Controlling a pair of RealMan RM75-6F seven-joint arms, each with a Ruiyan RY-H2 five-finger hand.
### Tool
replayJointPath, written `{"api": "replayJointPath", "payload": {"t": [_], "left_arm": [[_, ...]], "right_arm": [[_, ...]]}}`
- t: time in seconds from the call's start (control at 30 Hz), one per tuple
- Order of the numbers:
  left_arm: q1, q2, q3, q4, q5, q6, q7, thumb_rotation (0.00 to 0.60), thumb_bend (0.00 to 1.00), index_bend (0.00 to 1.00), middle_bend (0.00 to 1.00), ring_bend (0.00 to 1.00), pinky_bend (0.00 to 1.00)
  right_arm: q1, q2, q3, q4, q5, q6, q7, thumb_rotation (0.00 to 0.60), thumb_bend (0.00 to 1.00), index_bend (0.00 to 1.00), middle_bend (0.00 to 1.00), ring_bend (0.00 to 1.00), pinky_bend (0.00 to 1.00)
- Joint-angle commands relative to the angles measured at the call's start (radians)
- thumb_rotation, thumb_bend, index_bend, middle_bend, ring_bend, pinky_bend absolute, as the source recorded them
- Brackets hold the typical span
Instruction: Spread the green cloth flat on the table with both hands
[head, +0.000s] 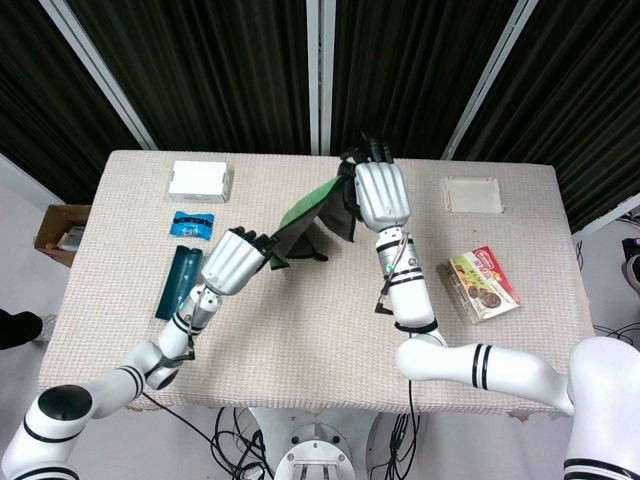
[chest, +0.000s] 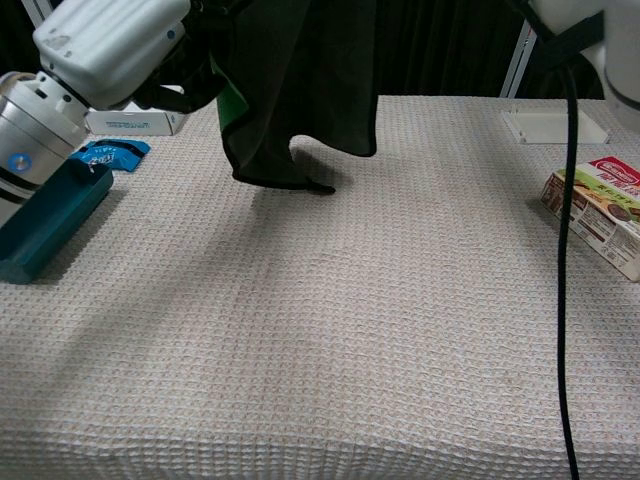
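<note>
The green cloth (head: 308, 207), green on top and dark underneath, hangs stretched between my two hands above the middle of the table. My left hand (head: 232, 262) grips its lower left edge. My right hand (head: 380, 192) holds its upper right edge, higher up. A dark lower corner of the cloth touches the table. In the chest view the cloth (chest: 300, 90) hangs as a dark sheet with a green strip at its left, its bottom tip resting on the table, and my left hand (chest: 110, 45) grips it at the top left. The right hand itself is out of that frame.
On the table's left side are a white box (head: 200, 180), a blue packet (head: 192, 224) and a teal tray (head: 180, 285). A white square lid (head: 471, 194) and a snack box (head: 482, 284) lie on the right. A black cable (chest: 565, 250) hangs from the right arm.
</note>
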Motion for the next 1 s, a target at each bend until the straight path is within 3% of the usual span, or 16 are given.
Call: {"api": "replayJointPath", "payload": {"t": [0.03, 0.37, 0.7, 0.8, 1.0], "left_arm": [[-0.016, 0.048, 0.003, 0.035, 0.013, 0.002, 0.008, 0.600, 0.52, 0.77, 0.81, 0.85, 0.95], [-0.071, 0.096, -0.060, 0.137, -0.056, -0.060, -0.017, 0.600, 0.52, 0.76, 0.79, 0.85, 0.95], [-0.099, 0.101, -0.127, 0.239, -0.132, -0.024, -0.077, 0.600, 0.52, 0.75, 0.78, 0.84, 0.95], [-0.085, 0.093, -0.101, 0.262, -0.117, 0.008, -0.079, 0.600, 0.52, 0.75, 0.78, 0.84, 0.95], [-0.019, 0.047, 0.017, 0.309, -0.033, 0.087, -0.073, 0.600, 0.52, 0.75, 0.77, 0.84, 0.95]], "right_arm": [[-0.002, 0.005, 0.006, 0.012, 0.004, -0.002, 0.016, 0.600, 0.61, 0.75, 0.28, 0.00, 0.00], [0.039, -0.074, 0.047, 0.199, -0.016, -0.022, 0.159, 0.600, 0.60, 0.75, 0.28, 0.00, 0.00], [0.031, -0.115, 0.054, 0.298, -0.122, 0.025, 0.322, 0.600, 0.59, 0.74, 0.29, 0.00, 0.00], [-0.001, -0.103, 0.016, 0.270, -0.151, 0.012, 0.351, 0.600, 0.58, 0.74, 0.29, 0.00, 0.00], [-0.103, -0.032, -0.117, 0.146, -0.229, -0.054, 0.418, 0.600, 0.57, 0.74, 0.29, 0.00, 0.00]]}}
